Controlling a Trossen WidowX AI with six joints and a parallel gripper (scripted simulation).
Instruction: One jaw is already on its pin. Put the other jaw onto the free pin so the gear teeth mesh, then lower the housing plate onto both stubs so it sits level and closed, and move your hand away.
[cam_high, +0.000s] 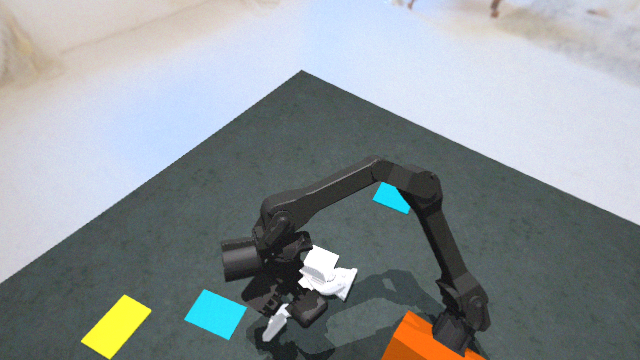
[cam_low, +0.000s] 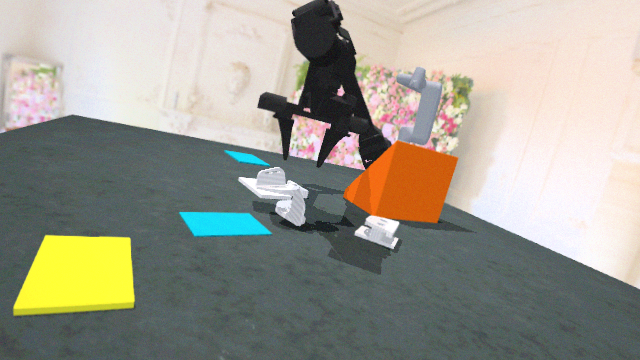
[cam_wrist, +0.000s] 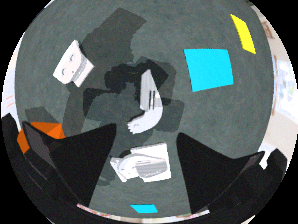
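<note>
A white base plate (cam_low: 253, 187) (cam_wrist: 161, 148) (cam_high: 321, 257) lies on the table and carries the mounted white jaw (cam_low: 271, 178) (cam_wrist: 152, 169), whose curved end points to the left in the wrist view. The free white jaw (cam_high: 275, 324) (cam_low: 297, 207) (cam_wrist: 146, 92) lies on the table beside the base, off the pins, its curved toothed end towards the base. The white housing plate (cam_low: 378, 230) (cam_wrist: 72, 64) lies apart, near the orange block. My gripper (cam_low: 302, 162) (cam_wrist: 147, 133) is open and empty, above the parts. The pins are hidden or too small to tell.
An orange block (cam_high: 415, 335) (cam_low: 417, 182) (cam_wrist: 47, 130) stands by the arm's base. A cyan square (cam_high: 216, 314) (cam_low: 225, 224) (cam_wrist: 209, 70) and a yellow square (cam_high: 116, 326) (cam_low: 77, 272) (cam_wrist: 243, 34) lie beyond the free jaw. Another cyan square (cam_high: 391, 198) (cam_low: 246, 158) (cam_wrist: 144, 208) lies behind the base plate.
</note>
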